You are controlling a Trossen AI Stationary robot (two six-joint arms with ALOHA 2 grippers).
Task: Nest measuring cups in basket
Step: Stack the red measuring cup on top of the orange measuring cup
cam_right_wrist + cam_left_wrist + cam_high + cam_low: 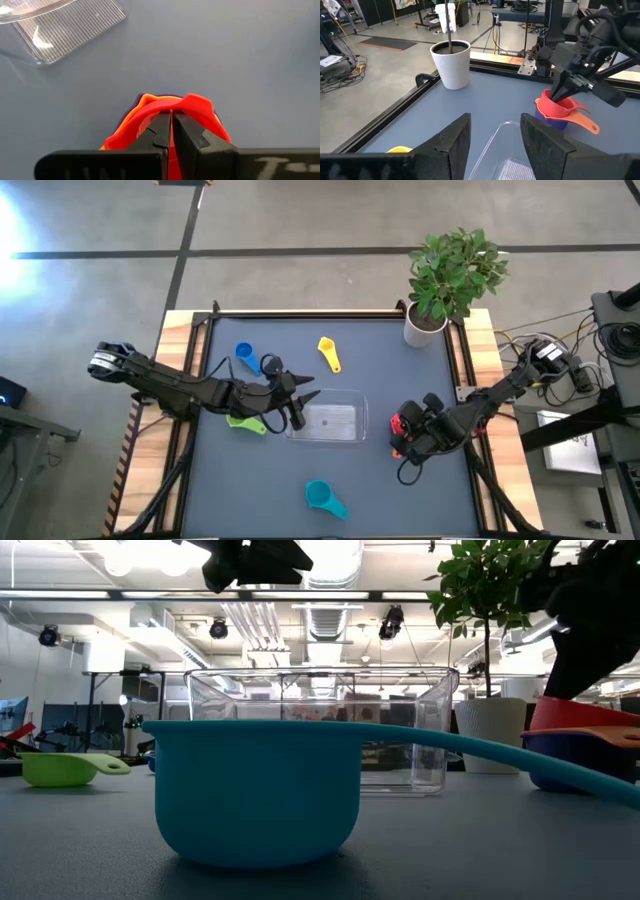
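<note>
The clear basket (328, 423) lies mid-table. My left gripper (495, 137) hovers open over the basket's left end (506, 150), touching nothing. To the basket's right stands a stack of measuring cups: a red cup (561, 106) nested in an orange one (584, 121) and a purple one (551, 120). My right gripper (171, 125) is shut at the red cup. Loose on the table are a blue cup (245, 357), a yellow cup (328, 352), a green cup (244, 422) and a teal cup (325, 498). My right gripper has the red cup's rim (172, 104) at its fingertips, on the side of the stack toward the basket. The fingers slant down from the table's right. The rim bends inward where they meet it. The stack rests on the table.
A white plant pot (425, 330) with a leafy plant stands at the far right corner. A raised black rail (395, 117) frames the mat. In the low view the teal cup (250, 790) fills the foreground, its handle (520, 755) reaching right.
</note>
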